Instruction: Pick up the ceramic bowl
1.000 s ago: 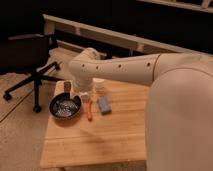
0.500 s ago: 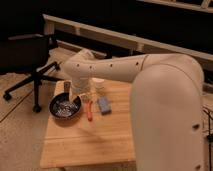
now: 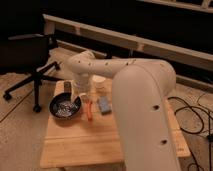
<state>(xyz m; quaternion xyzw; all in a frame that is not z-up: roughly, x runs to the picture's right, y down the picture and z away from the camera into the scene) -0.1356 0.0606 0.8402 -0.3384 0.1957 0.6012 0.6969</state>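
The ceramic bowl [image 3: 65, 106] is a round, shallow dark bowl with a whitish speckled inside. It sits at the left side of the wooden table [image 3: 95, 140]. My gripper [image 3: 78, 96] hangs from the white arm [image 3: 120, 70] just above the bowl's right rim, close to it or touching it.
An orange stick-like item [image 3: 89, 109] lies right of the bowl, then a blue-grey block [image 3: 104, 104]. A small white cup [image 3: 99, 83] stands behind them. A black office chair [image 3: 30, 60] stands to the left. Cables [image 3: 192, 117] lie on the floor at the right.
My arm has reached further left and down, bringing the gripper closer to the bowl's right rim. The bowl and the other items have not moved.
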